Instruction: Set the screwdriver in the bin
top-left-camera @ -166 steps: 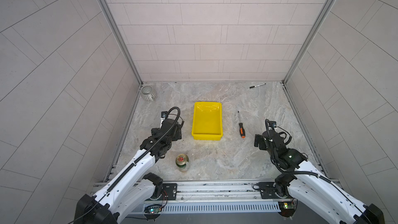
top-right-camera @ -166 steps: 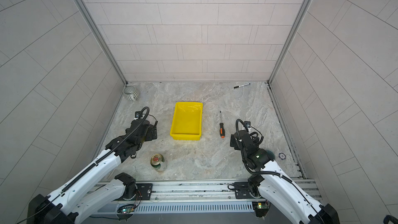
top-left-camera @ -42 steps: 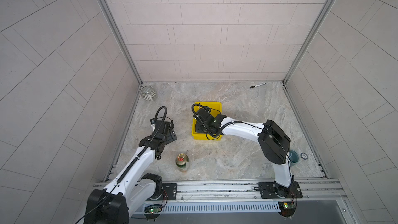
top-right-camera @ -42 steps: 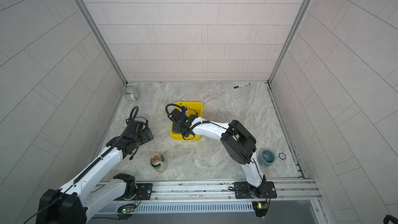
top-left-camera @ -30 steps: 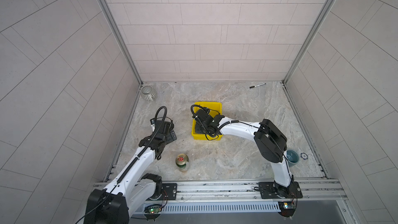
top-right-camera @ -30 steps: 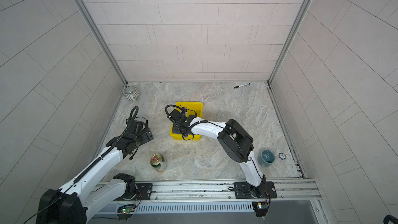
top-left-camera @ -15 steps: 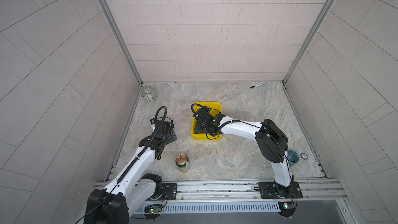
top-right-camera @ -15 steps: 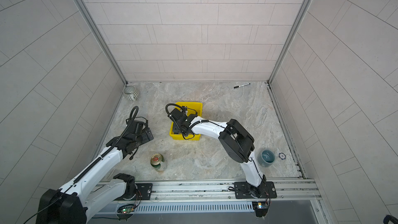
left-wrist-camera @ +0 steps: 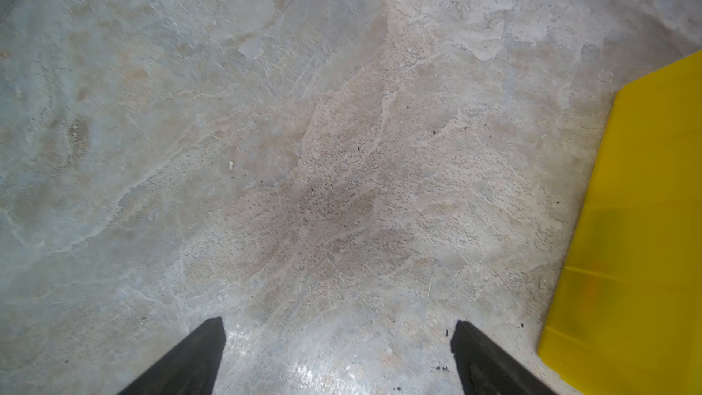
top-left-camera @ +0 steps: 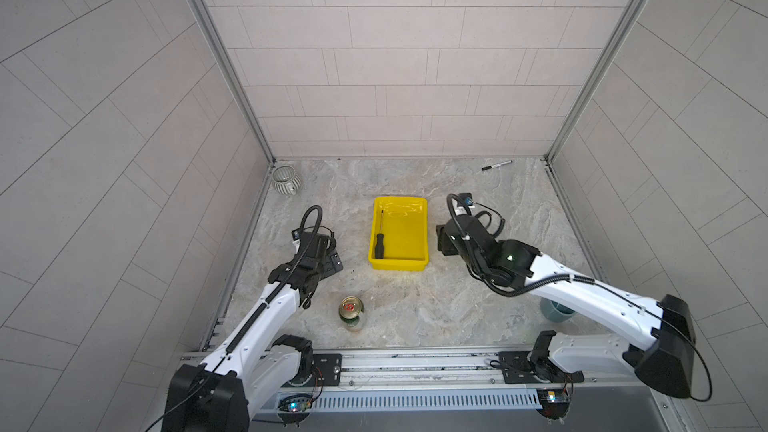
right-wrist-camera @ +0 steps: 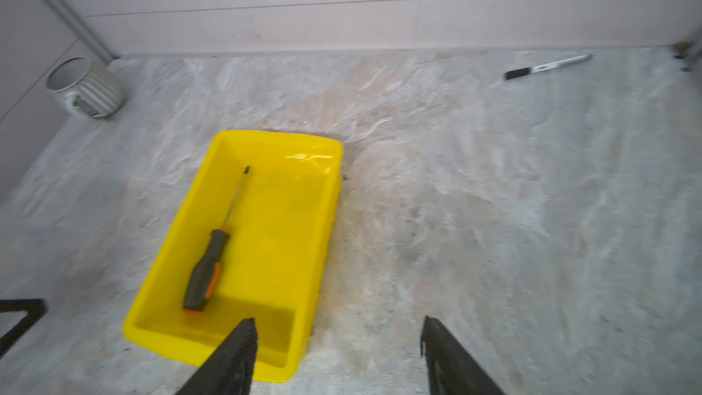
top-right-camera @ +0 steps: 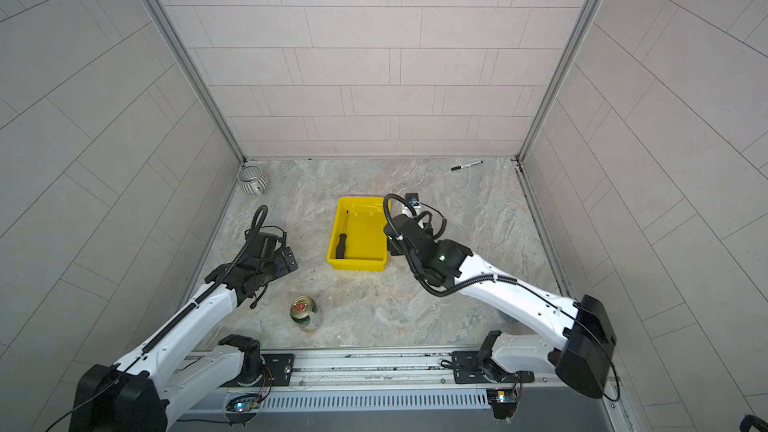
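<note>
Along the left wall of the yellow bin [top-left-camera: 405, 234] the screwdriver [top-left-camera: 379, 238] lies flat, the placing apparently done. Right claw [right-wrist-camera: 336, 326] hangs beside the bin, apart and empty; left claw [left-wrist-camera: 338, 326] gapes over bare bench [left-wrist-camera: 266, 146]. Next, likely: back clear.

My left wrist camera looks down on the mottled grey-beige stone tabletop [left-wrist-camera: 304, 127]. The left gripper [left-wrist-camera: 338, 322] has its two black fingers [left-wrist-camera: 197, 359] spread wide, with bare stone showing between them. Beyond one finger, at the frame's edge, I see a corner of the yellow bin [left-wrist-camera: 626, 241] resting on the stone, apart from that finger.
</note>
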Available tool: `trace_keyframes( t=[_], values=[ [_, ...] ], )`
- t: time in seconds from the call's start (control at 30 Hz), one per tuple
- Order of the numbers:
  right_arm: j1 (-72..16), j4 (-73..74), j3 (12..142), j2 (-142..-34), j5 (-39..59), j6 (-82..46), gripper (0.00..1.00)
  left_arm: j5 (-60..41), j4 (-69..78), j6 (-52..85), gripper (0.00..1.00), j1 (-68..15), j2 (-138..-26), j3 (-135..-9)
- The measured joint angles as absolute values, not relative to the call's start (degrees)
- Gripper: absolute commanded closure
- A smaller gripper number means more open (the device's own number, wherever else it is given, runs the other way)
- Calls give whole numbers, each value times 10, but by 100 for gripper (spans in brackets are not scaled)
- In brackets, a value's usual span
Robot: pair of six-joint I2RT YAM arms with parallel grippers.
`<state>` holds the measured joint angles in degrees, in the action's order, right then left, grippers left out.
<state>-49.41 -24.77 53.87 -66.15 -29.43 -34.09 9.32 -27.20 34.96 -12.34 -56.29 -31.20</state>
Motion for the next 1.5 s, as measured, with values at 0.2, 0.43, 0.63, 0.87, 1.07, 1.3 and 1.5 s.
trace_keyframes(
  t=[0.2,0.43,0.63,0.87,1.07,1.3,1.5],
  values=[
    [-434,-280,429,-541,-376,-260,1,88,-272,349,0,-123,-572,-312],
    [-267,-189,421,-510,-385,-196,1,91,-273,350,0,-123,-572,-312],
    [-140,-103,408,-582,-378,-197,1,93,-273,350,0,-123,-573,-312],
    [-124,112,242,-648,-386,-128,1,93,-273,350,0,-123,-588,-312],
    [-124,251,178,-689,-368,-74,0,98,-273,351,0,-123,-588,-312],
    [-124,371,211,-798,-361,-22,0,103,-272,351,0,-123,-588,-312],
    [-124,386,275,-859,-373,-4,1,104,-273,351,0,-123,-594,-312]
  ],
)
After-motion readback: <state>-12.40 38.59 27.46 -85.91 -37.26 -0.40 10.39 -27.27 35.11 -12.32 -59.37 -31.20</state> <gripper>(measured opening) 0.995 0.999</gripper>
